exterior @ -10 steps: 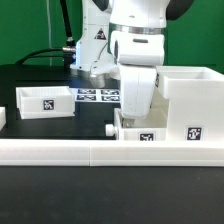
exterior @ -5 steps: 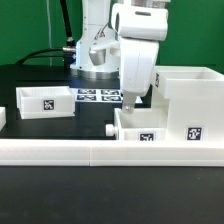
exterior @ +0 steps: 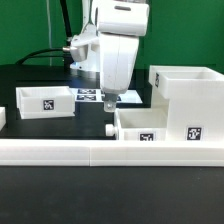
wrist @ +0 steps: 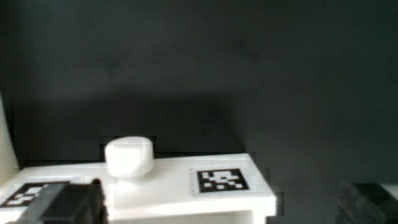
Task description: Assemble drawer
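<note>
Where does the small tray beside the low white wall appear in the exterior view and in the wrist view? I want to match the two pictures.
Exterior view: the tray sits in the lower middle, against the low white wall, on the exterior view's left of the box shell.
Wrist view: the tray is seen close, its tagged end face toward the camera.
Shared landmark: the knob on that end face.

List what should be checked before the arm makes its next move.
1. Gripper empty, jaws apart in the wrist view: ok.
2. Left tray upright, clear of the gripper: ok.
3. Front tray upright beside the box shell: ok.
4. Trays slid into the box shell: not ok, both stand outside.
5. Whether front tray and box shell touch: cannot tell.
</note>
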